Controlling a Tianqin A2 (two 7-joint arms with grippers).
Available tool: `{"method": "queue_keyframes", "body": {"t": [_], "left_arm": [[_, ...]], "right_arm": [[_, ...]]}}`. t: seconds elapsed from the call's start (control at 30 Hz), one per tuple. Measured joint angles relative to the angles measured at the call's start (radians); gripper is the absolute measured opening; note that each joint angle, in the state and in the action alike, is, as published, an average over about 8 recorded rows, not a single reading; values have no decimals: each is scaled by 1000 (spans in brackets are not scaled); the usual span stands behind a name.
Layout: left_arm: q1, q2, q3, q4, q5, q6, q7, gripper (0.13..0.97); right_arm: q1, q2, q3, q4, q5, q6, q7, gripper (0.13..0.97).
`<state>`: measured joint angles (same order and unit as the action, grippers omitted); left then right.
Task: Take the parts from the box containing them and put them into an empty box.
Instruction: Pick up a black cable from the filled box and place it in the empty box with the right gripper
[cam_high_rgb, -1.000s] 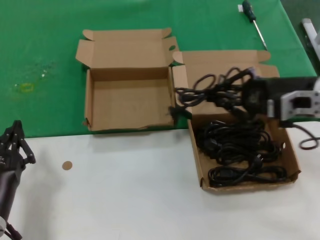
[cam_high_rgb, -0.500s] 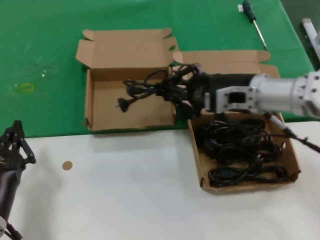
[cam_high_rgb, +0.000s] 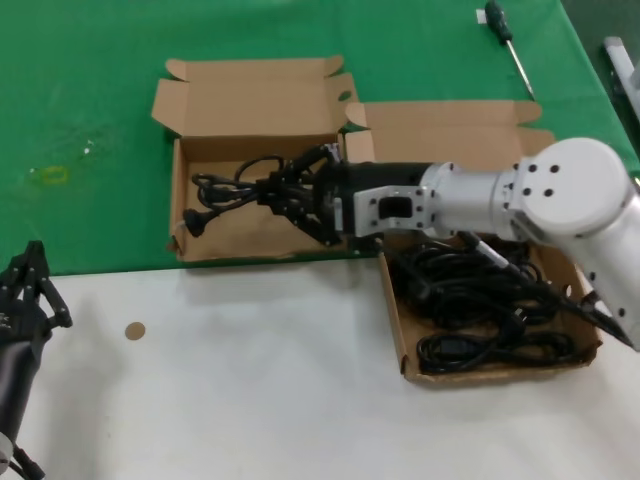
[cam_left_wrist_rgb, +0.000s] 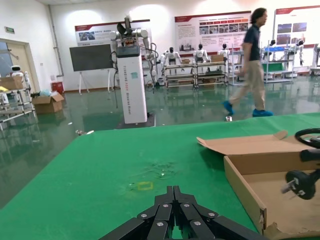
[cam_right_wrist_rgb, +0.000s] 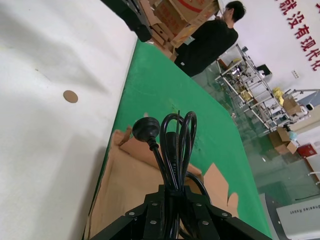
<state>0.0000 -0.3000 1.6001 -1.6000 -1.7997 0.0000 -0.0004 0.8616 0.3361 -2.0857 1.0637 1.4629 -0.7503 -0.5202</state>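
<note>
— Cable bundle (cam_high_rgb: 235, 185) status?

— I have it pinched in the right tool (cam_high_rgb: 290, 195), whose fingers are closed around the black cord. It hangs over the empty box (cam_high_rgb: 190, 215), with the plug dangling toward that box's left wall. From the right wrist I see the looped cord and plug (cam_right_wrist_rgb: 146, 129) sticking out past the fingertips, brown cardboard beneath.

— And the source box?

— The box containing them (cam_high_rgb: 590, 325) sits just beside the empty one, straddling the line where the green cloth (cam_high_rgb: 90, 90) meets the white worktop (cam_high_rgb: 250, 390). More black cables (cam_high_rgb: 480, 300) are coiled inside it.

— Left side?

— My left tool (cam_high_rgb: 30, 290) is parked at the worktop's left edge, well apart from both boxes; it is shut. A screwdriver (cam_high_rgb: 505, 40) lies near the far right corner.
</note>
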Motion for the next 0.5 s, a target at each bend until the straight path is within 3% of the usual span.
{"method": "queue_keyframes", "body": {"t": [0.5], "left_arm": [[0, 0, 0, 0, 0, 0, 0, 152]], "right_arm": [[59, -90, 9, -214, 11, 69, -168, 212]]}}
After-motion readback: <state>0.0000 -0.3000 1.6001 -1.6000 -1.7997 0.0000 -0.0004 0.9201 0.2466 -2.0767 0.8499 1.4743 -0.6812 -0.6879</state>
